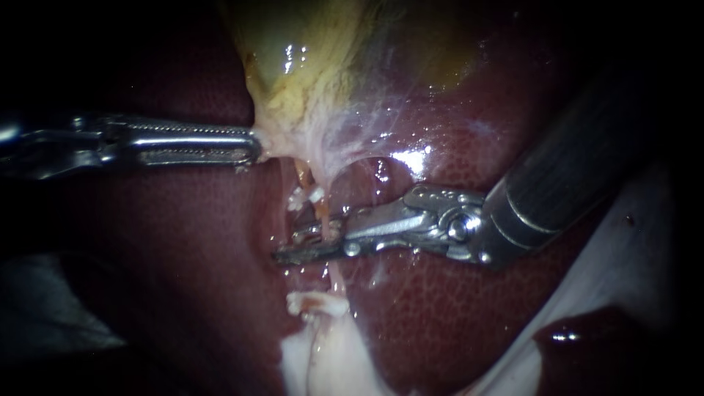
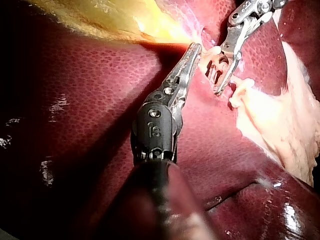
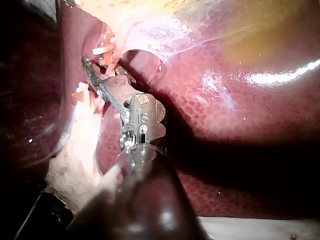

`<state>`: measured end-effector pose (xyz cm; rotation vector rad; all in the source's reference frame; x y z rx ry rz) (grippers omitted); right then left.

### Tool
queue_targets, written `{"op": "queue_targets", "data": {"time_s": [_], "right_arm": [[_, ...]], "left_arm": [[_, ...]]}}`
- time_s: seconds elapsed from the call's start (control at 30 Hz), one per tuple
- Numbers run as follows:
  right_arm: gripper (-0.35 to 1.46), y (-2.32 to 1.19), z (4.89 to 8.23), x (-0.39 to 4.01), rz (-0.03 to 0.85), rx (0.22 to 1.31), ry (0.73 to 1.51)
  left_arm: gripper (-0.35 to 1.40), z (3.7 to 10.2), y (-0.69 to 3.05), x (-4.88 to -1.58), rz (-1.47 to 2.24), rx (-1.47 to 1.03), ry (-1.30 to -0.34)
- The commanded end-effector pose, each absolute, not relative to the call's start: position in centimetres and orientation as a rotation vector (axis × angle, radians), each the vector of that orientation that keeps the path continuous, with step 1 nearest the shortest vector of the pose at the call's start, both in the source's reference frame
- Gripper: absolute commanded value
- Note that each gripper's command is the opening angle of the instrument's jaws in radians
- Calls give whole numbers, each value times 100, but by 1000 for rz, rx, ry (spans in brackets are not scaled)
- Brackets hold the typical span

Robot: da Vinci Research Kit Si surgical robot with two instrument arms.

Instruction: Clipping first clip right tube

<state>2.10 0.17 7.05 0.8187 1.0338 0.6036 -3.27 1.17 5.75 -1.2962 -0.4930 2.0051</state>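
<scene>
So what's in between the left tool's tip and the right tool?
The endoscope view shows no bare gap. Stringy pale tissue stretches from the left tool, and a thin orange tube runs down from it to the right tool.

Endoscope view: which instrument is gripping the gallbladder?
The left instrument, entering from the left, jaws shut on the gallbladder; the right instrument straddles the tube, jaws open.

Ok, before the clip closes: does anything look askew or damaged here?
Nothing stands out: the left instrument grips the gallbladder at its edge, the right instrument has open jaws astride the tube, and no tear or leak shows.
</scene>
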Motion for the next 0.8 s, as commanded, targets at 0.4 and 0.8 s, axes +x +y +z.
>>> {"op": "queue_targets", "data": {"time_s": [0.4,0.8], "right_arm": [[46,20,708,211,621,826,1073],[50,31,703,186,579,798,1093]], "left_arm": [[-35,574,116,-326,2005,-1296,-493],[-35,574,116,-325,2006,-1297,-494]]}}
